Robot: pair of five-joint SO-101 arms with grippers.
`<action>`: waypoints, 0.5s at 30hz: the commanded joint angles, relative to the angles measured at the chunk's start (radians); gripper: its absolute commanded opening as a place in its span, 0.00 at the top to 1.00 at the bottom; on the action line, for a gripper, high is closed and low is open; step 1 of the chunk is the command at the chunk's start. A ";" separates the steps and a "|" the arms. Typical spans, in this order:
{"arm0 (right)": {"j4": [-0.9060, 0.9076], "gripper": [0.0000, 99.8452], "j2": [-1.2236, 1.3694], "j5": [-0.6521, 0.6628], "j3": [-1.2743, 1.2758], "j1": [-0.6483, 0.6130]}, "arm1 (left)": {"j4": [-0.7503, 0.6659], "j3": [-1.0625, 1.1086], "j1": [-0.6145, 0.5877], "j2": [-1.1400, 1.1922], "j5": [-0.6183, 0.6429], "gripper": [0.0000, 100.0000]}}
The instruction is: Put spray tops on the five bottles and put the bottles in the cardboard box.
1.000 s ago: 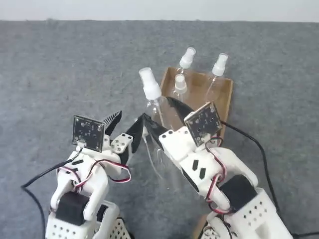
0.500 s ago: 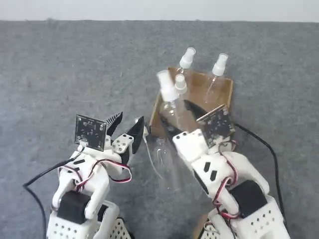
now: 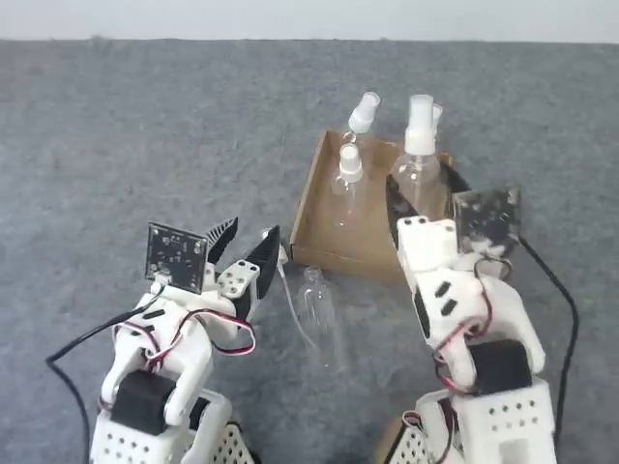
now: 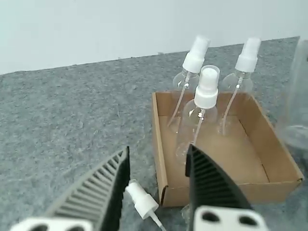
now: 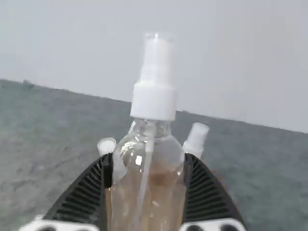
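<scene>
High view: right hand [image 3: 423, 188] pinches a capped bottle [image 3: 419, 155] over the cardboard box [image 3: 319, 208]; left hand [image 3: 242, 244], spread, hangs by a loose spray top [image 4: 139, 198].

The desk [image 3: 116, 126] has a grey, felt-like covering from edge to edge. A shallow cardboard box [image 3: 308, 198] sits flat on it near the middle. Just in front of the box's near wall, a clear bottle [image 3: 319, 300] lies on its side with no cap. A loose white spray top [image 4: 139, 199] with its thin tube lies just beside the bottle.
</scene>
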 commanded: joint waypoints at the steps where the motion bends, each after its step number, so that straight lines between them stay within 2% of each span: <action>1: -0.079 0.99 0.081 -0.103 -0.049 -0.016 | -0.014 -0.007 0.055 -0.012 -0.086 0.82; 3: -0.074 0.99 0.119 -0.157 -0.091 -0.073 | -0.011 -0.007 0.123 -0.012 -0.107 0.82; 6: -0.073 0.99 0.185 -0.155 -0.153 -0.185 | -0.011 -0.015 0.186 -0.012 -0.109 0.79; 11: 0.005 0.99 0.265 -0.146 -0.261 -0.297 | 0.037 -0.015 0.196 -0.012 -0.106 0.71; 15: 0.048 0.99 0.278 -0.138 -0.285 -0.358 | 0.032 -0.008 0.189 -0.012 -0.104 0.70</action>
